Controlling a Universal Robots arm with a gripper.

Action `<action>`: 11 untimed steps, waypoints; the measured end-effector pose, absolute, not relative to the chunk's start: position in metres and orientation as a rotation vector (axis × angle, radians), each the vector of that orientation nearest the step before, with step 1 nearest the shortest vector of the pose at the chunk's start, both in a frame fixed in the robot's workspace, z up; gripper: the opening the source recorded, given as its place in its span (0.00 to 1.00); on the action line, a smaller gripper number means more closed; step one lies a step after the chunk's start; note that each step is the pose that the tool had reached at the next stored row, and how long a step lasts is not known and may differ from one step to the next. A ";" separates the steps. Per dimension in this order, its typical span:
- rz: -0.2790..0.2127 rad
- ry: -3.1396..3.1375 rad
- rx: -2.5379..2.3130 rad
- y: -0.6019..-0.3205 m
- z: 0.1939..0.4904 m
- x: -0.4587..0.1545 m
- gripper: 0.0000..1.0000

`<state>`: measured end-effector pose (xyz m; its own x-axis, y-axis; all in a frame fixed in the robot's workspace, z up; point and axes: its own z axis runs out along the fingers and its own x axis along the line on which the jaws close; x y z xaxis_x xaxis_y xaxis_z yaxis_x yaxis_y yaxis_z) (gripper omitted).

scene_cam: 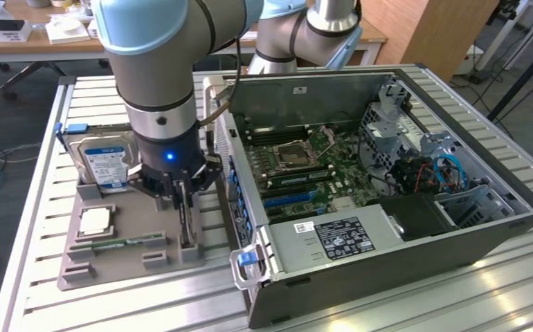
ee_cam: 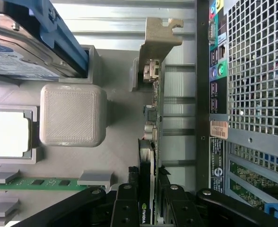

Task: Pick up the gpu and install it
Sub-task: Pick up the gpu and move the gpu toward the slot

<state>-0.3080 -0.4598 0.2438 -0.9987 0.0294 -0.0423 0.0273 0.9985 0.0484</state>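
Fingers closed on the gpu where it stands on edge in its tray

The gripper comes straight down over the grey printed plastic tray on the slatted aluminium counter, and its black fingers sit one on each flat face of the gpu, a thin dark expansion card with a silver metal bracket at one end, pressed against it as far as I can judge. The card is seated upright in its slot, just beside the open black computer case. Its long axis runs alongside the case's near wall, and the bracket end points towards the silver hard drive with the blue label
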 end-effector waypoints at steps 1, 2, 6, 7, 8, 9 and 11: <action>0.074 3.097 0.043 -0.460 0.246 -0.308 0.26; 0.074 3.097 0.042 -0.460 0.248 -0.308 0.26; 0.074 3.098 0.037 -0.460 0.255 -0.308 0.26; 0.074 3.098 0.036 -0.460 0.258 -0.308 0.26; 0.074 3.098 0.035 -0.460 0.260 -0.308 0.26; 0.074 3.098 0.033 -0.460 0.263 -0.308 0.26; 0.075 3.098 0.031 -0.460 0.269 -0.308 0.26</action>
<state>-0.3080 -0.4598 0.2691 -0.9989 0.0211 -0.0423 0.0191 0.9986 0.0485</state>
